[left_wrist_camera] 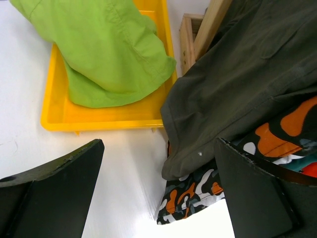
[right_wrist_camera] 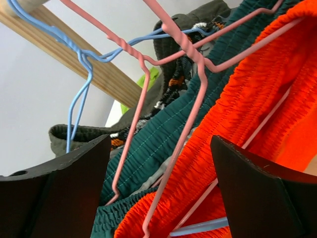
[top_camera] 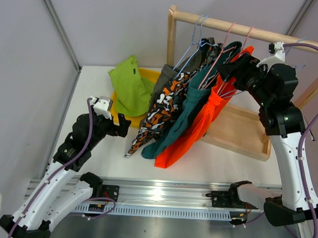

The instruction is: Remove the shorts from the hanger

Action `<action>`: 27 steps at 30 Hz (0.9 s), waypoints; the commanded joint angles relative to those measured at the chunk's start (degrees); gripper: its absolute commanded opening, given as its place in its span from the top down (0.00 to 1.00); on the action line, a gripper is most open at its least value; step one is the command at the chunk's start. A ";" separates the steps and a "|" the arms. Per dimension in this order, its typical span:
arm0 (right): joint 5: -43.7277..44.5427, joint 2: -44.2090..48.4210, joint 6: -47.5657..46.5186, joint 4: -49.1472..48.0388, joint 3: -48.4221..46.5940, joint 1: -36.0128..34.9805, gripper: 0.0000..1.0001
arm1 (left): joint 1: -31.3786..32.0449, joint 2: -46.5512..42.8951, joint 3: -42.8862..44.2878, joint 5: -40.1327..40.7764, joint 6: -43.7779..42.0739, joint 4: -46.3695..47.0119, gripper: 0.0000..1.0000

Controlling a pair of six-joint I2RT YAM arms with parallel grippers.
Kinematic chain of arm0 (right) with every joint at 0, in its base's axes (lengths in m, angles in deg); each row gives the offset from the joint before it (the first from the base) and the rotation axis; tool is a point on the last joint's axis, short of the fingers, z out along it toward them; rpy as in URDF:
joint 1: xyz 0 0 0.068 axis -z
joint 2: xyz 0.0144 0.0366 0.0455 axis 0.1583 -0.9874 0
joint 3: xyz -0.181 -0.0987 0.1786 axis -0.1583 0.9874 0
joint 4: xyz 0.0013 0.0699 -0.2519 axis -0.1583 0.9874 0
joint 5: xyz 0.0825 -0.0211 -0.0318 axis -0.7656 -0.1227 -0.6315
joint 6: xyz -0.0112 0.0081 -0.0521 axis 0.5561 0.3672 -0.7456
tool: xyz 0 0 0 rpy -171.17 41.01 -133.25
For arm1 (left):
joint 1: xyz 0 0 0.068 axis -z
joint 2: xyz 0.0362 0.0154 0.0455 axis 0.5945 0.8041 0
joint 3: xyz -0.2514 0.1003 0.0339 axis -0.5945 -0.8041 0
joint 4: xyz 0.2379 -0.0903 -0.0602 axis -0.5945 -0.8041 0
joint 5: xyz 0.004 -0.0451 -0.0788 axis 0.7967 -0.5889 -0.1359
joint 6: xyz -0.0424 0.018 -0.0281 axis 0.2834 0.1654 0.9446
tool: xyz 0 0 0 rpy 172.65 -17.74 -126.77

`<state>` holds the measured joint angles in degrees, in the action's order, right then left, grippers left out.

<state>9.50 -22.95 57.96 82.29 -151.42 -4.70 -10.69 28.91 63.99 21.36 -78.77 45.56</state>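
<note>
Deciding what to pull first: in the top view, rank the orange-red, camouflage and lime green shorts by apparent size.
1. orange-red shorts, largest.
2. camouflage shorts and lime green shorts, too alike to rank; the camouflage pair is partly covered.

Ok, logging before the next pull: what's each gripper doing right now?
Left gripper: open, holding nothing.
Right gripper: open, up by the orange-red shorts, gripping nothing.

Our right end effector [right_wrist_camera: 161, 144] gapes wide before pink hangers [right_wrist_camera: 200, 84] carrying orange-red shorts [right_wrist_camera: 257, 99] and dark teal shorts [right_wrist_camera: 163, 134]; a blue hanger [right_wrist_camera: 81, 94] hooks the rail [right_wrist_camera: 99, 74].
</note>
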 commanded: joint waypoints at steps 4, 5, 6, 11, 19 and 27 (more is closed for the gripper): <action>1.78 1.03 -2.16 -6.42 2.43 -0.35 0.31 | 3.83 -0.44 3.29 -1.88 0.12 0.53 0.01; 1.87 0.85 -2.25 -6.87 2.53 -0.35 0.35 | 4.71 0.26 5.56 -1.45 0.38 -0.27 0.01; 1.87 0.68 -2.25 -7.05 2.44 -0.35 0.37 | 5.67 0.88 8.37 -1.18 0.47 -2.19 0.01; 1.17 -0.11 -2.16 -8.89 2.18 -0.43 0.51 | 15.52 5.45 21.91 4.71 0.12 -6.42 0.01; 1.78 1.90 -1.99 -9.42 2.26 -0.26 0.96 | 31.68 17.48 35.73 3.47 -0.49 -5.65 0.01; 0.99 5.42 0.12 -10.38 2.44 -0.35 1.00 | 43.91 28.99 35.47 -0.10 -0.15 8.32 0.01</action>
<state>12.10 -20.92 57.94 77.64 -147.38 -4.59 31.42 55.97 99.40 24.20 -78.94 46.24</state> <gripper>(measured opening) 0.064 0.993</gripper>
